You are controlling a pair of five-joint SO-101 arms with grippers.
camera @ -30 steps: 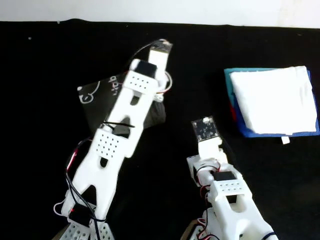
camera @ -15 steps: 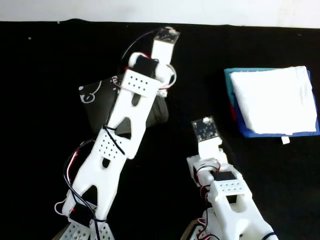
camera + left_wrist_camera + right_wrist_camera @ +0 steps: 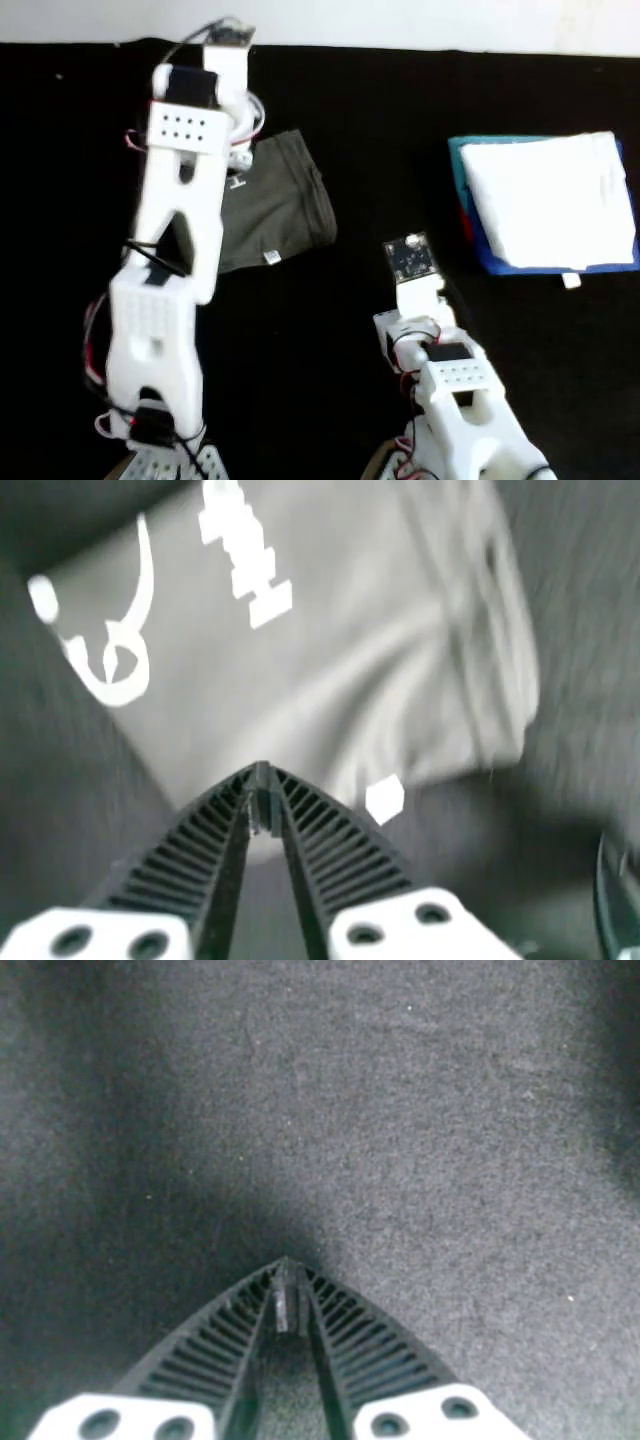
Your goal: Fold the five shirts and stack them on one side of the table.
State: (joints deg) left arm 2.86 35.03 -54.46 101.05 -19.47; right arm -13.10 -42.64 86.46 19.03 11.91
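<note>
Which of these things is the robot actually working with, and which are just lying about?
Part of the job: dark grey shirt; stack of folded shirts, white on top; left gripper over the grey shirt; right gripper.
Just there: black table cover; small white tab at the stack's edge, perhaps a shirt label.

Both are chunky white printed plastic. The left arm has dotted hole plates, with red and black wires looping at 9 o'clock; the right arm looks the same, with black ribbed fingers.

No readable text; white print on dark shirt blurred.
</note>
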